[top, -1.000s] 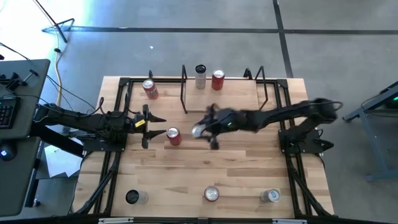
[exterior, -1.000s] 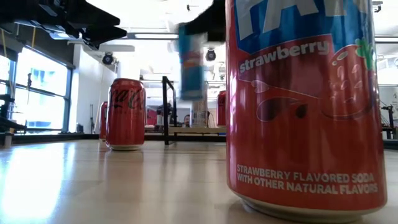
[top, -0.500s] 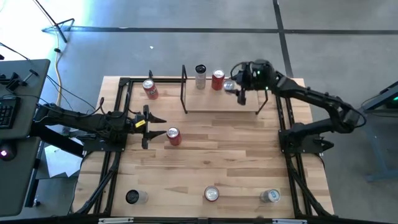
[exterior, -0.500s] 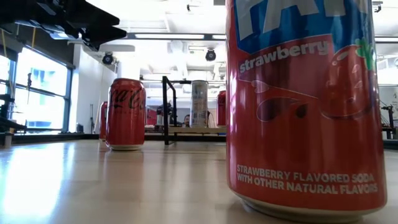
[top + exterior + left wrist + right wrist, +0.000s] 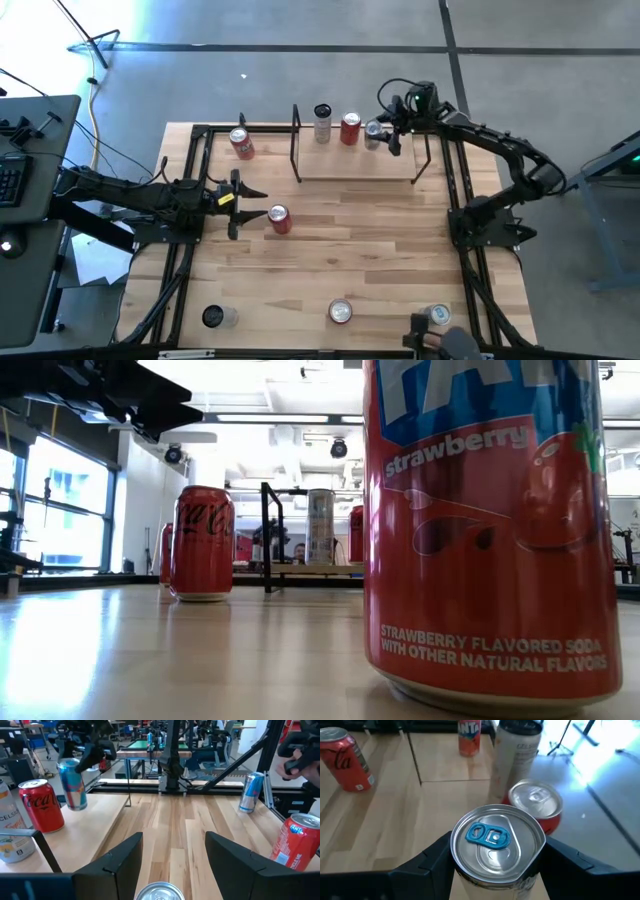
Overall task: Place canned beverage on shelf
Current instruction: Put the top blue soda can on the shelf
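shelf (image 5: 355,160) – holds a tall white can (image 5: 322,122) and a red can (image 5: 350,128), both upright | blue-tab can (image 5: 373,134) – upright, long axis vertical, over the shelf beside the red can, clenched in right gripper (image 5: 388,136) | left gripper (image 5: 250,200) – spread wide, high over the bench (image 5: 340,260)

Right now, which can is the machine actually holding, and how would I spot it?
Find the shelf, the narrow light-wood board between black rods at the table's far edge. Three cans stand in a row there: a tall pale can, a red can, then the silver-and-blue can. Only that one sits in the right gripper, whose jaws are shut on it, and its pull tab is blue.
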You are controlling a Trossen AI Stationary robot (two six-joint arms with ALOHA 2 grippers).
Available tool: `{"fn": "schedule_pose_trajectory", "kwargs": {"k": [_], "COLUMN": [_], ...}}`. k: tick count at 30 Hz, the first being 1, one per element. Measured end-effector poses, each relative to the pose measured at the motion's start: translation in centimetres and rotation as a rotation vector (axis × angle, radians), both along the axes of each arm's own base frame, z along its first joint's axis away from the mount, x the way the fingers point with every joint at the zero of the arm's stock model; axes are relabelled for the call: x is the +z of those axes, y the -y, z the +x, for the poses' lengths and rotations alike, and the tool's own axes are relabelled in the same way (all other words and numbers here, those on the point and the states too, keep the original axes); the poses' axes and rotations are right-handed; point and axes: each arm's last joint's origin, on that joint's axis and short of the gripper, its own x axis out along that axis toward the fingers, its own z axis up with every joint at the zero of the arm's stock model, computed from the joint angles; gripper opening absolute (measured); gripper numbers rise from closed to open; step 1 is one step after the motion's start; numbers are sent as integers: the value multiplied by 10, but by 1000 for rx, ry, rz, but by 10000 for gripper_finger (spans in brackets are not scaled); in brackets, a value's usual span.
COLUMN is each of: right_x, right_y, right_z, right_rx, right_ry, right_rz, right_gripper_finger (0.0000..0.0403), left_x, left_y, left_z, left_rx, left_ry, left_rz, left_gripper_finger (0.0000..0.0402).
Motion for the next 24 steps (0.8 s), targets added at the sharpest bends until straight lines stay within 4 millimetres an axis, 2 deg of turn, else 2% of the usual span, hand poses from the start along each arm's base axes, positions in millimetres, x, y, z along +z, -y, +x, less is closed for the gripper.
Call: {"fn": "schedule_pose_trajectory", "kwargs": {"k": [13, 21, 24], "right_x": [-4, -31, -35], "right_y": [27, 42, 44], "right_z": [-38, -34, -33], "right_rx": [61, 100, 108], "right_ry": [89, 92, 90], "right_rz": [-1, 59, 54], "right_gripper_finger": [221, 221, 221], "left_x": [0, 0, 0], "left_y": [0, 0, 0], "left_z": [0, 0, 0], "left_rx": [0, -1, -1], "left_ry": [-5, -1, 0], "left_rz": [3, 8, 3], "left_gripper_finger": [204, 204, 204]}}
